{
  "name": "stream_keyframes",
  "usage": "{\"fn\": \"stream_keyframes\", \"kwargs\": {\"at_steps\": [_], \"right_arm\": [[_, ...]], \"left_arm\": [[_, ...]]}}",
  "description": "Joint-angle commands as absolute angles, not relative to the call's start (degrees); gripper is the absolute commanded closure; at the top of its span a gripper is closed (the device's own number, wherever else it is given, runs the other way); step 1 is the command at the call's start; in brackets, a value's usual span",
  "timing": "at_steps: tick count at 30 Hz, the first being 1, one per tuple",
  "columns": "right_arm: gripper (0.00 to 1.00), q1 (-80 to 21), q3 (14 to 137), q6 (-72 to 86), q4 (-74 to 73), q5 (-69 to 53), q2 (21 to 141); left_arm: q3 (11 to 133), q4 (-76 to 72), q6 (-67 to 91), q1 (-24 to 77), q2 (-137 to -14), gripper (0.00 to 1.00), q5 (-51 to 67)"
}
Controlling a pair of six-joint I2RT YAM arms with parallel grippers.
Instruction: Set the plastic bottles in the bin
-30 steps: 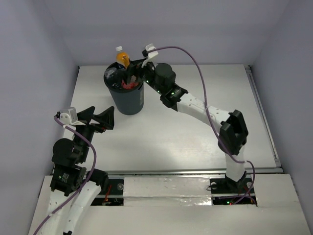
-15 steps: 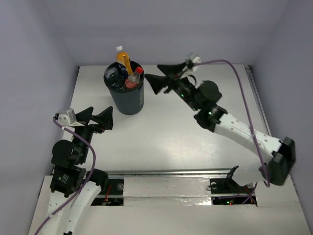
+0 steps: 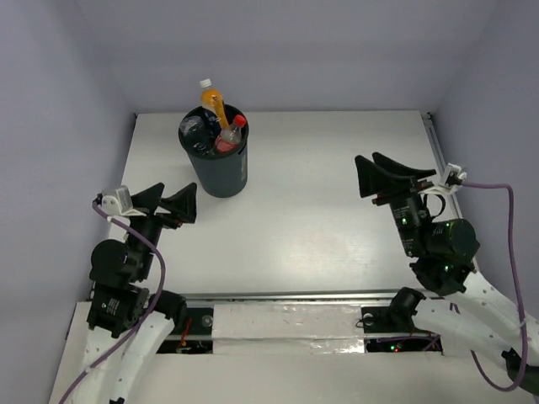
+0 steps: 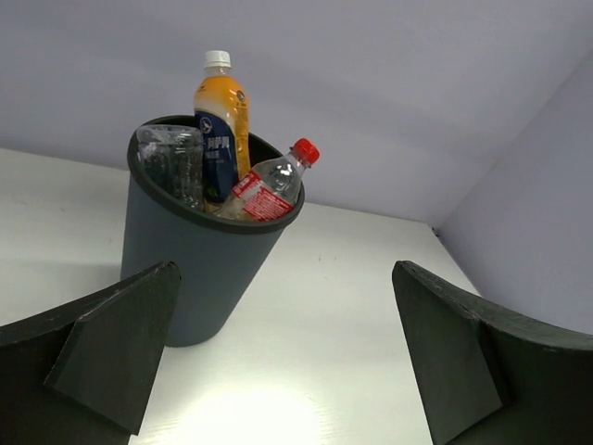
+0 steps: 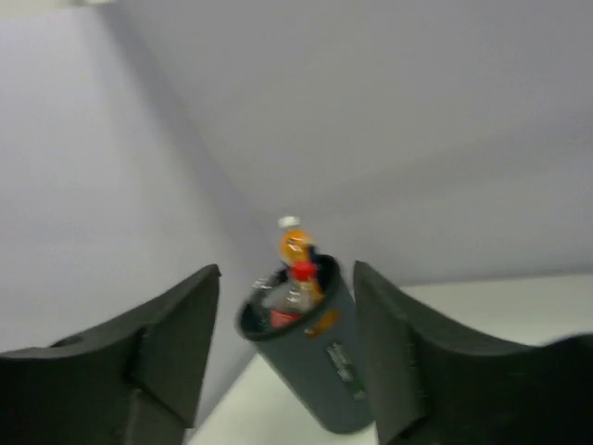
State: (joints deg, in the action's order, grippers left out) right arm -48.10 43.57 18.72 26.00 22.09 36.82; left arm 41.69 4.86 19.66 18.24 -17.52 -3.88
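Note:
The black bin (image 3: 221,172) stands at the table's back left, and shows in the left wrist view (image 4: 190,269) and the right wrist view (image 5: 324,371). In it stand the orange-filled white-capped bottle (image 3: 212,103), the red-capped clear bottle (image 3: 229,135) and a plain clear bottle (image 4: 171,162). The orange-filled bottle is blue-labelled. My left gripper (image 3: 167,204) is open and empty at the near left, facing the bin. My right gripper (image 3: 383,175) is open and empty at the right, far from the bin.
The white table (image 3: 295,227) lies between purple walls on three sides. A metal rail (image 3: 455,202) runs along the table's right edge. A purple cable (image 3: 497,189) loops from the right wrist.
My right arm has swung away from the bin, rightward and back toward its base. The red-capped bottle now rests in the bin. The left arm has not moved.

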Motion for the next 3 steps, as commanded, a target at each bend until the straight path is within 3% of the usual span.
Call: {"fn": "stream_keyframes", "kwargs": {"at_steps": [1,3], "right_arm": [[0.25,-48.7,41.5,19.9,15.8,36.4,35.1],[0.19,-48.7,41.5,19.7,15.4,37.2,34.9]], "left_arm": [[41.5,0.4,21.4,18.0,-19.3,0.01,-0.9],[41.8,0.4,21.9,18.0,-20.6,0.01,-0.4]]}}
